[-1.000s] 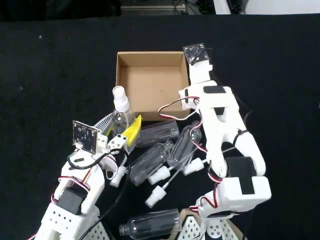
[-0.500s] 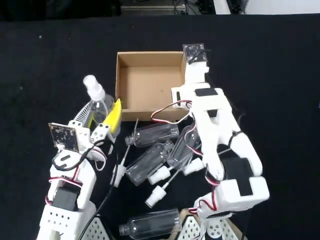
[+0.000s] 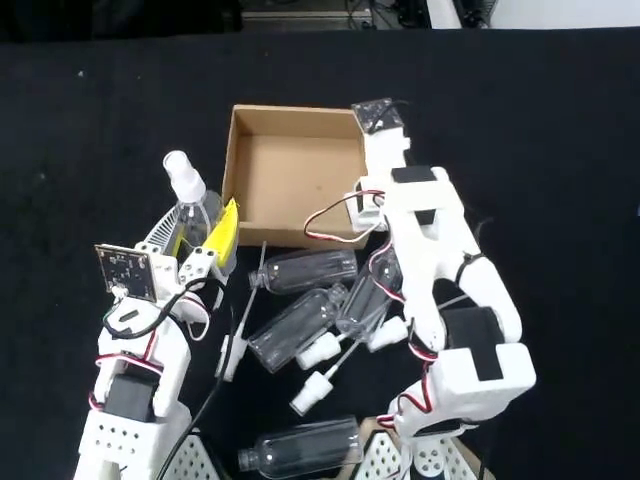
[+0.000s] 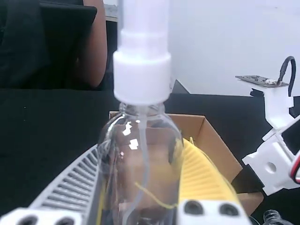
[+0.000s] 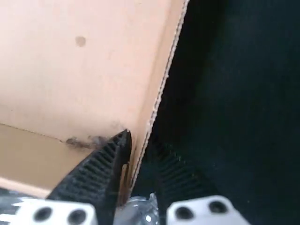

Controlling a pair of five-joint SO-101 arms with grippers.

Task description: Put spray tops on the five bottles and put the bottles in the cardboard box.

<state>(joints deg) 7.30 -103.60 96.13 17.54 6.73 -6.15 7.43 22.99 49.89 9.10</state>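
Your left claw (image 3: 205, 238) was clamped on the capped bottle (image 3: 188, 195), at 9 o'clock of the box (image 3: 295, 185). Your right claw (image 5: 140, 143) pinched its 3 o'clock wall. I judged a short swing would snag the rim.

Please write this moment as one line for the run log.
left hand: holds capped bottle beside cardboard box | right hand: clamps box wall | box: empty

Left wrist view's edges cut off the spray top (image 4: 142, 70) and bottle (image 4: 140, 161).
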